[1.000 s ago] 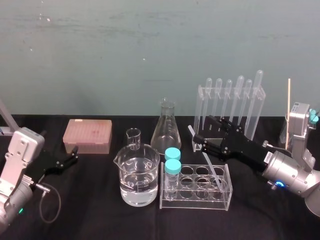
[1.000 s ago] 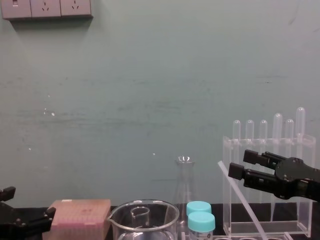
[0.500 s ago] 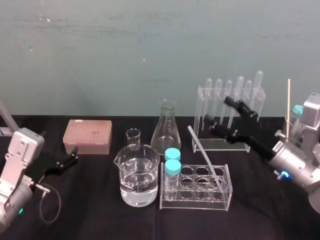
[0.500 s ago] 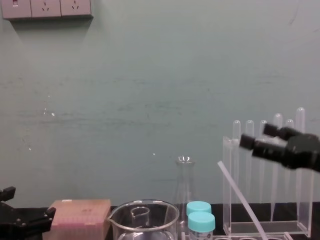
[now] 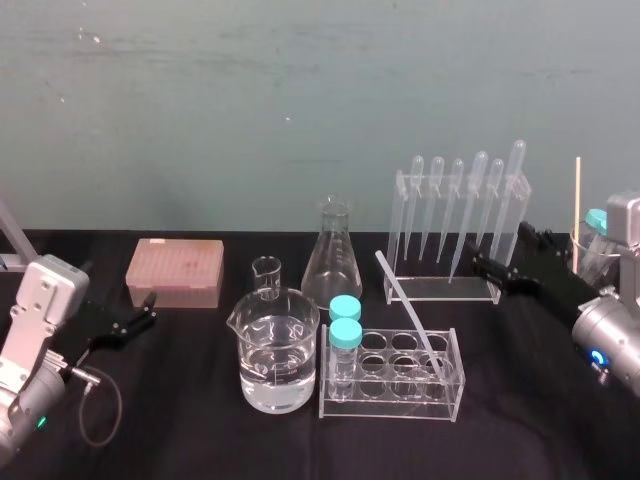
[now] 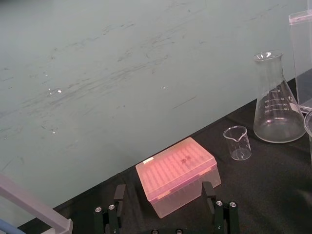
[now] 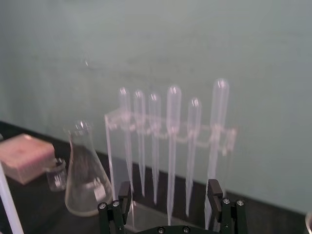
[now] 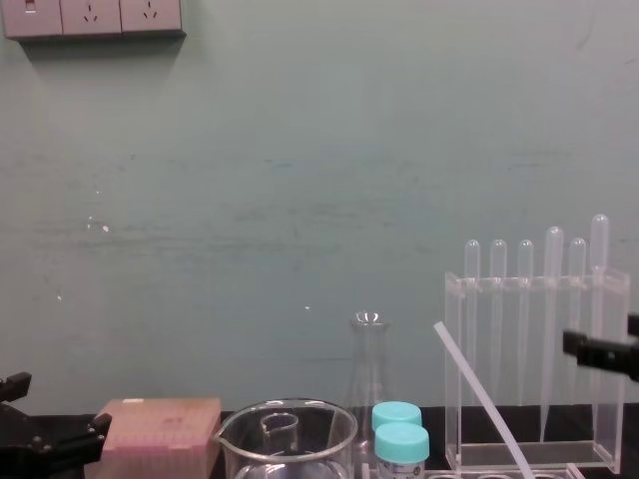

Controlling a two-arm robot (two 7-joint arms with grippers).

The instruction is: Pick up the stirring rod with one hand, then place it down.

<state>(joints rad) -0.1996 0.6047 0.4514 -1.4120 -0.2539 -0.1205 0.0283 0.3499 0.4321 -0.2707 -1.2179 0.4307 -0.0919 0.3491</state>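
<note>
The stirring rod (image 5: 405, 303) leans in the clear tube rack (image 5: 385, 408) on the counter (image 5: 200, 440). Its lower end sits in a right-hand well and its upper end tilts toward the flask (image 5: 333, 262). The right end effector (image 5: 502, 256) hovers at the right end of the pipette stand (image 5: 440, 290), apart from the rod, fingers spread and empty. The left end effector (image 5: 137, 320) sits beside the pink tip box (image 5: 175, 270), fingers likewise apart, holding nothing.

Pipette rack (image 5: 445, 291) and flask (image 5: 331, 262) flank the stirring rod (image 5: 408, 313); above seems open
</note>
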